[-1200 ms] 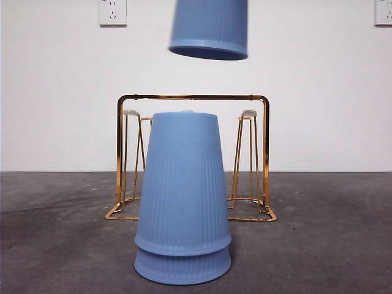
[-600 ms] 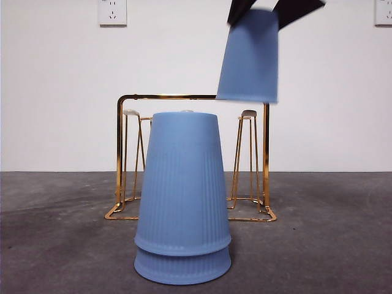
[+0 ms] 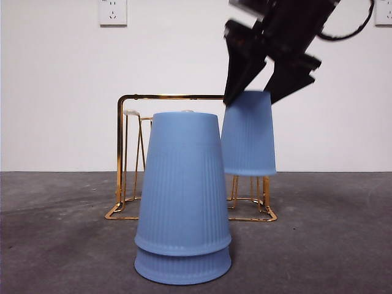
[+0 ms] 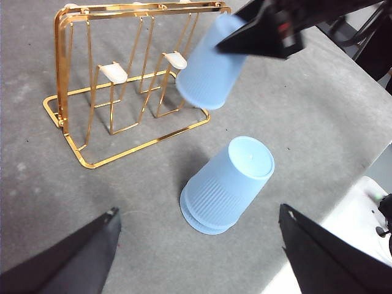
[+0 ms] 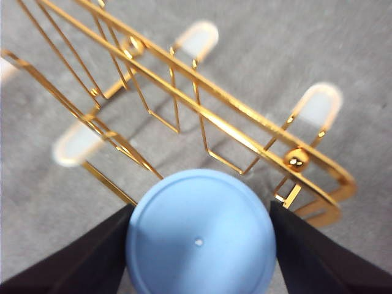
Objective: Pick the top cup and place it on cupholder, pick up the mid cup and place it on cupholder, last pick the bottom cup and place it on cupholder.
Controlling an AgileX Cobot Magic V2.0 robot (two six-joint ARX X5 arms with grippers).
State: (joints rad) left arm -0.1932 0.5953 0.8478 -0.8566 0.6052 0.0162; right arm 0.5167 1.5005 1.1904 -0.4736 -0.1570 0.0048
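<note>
At upper right of the front view, the right gripper (image 3: 263, 95) — jaws clamped on the inverted blue top cup (image 3: 248, 135) — holds it low over the gold cupholder (image 3: 125, 122), apparently settling it onto a prong before releasing — the left gripper (image 4: 196, 257), wide open and empty, waits.

right gripper (image 3: 262, 97) grips our top cup (image 3: 248, 135) over the cupholder (image 3: 125, 159) end prong | other prongs stand uncovered | stacked cups (image 3: 183, 199) block front approach | left gripper (image 4: 199, 245) wide, apart

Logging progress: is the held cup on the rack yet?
Not yet. The right gripper holds the cup upside down, its rim above the cupholder base.
</note>
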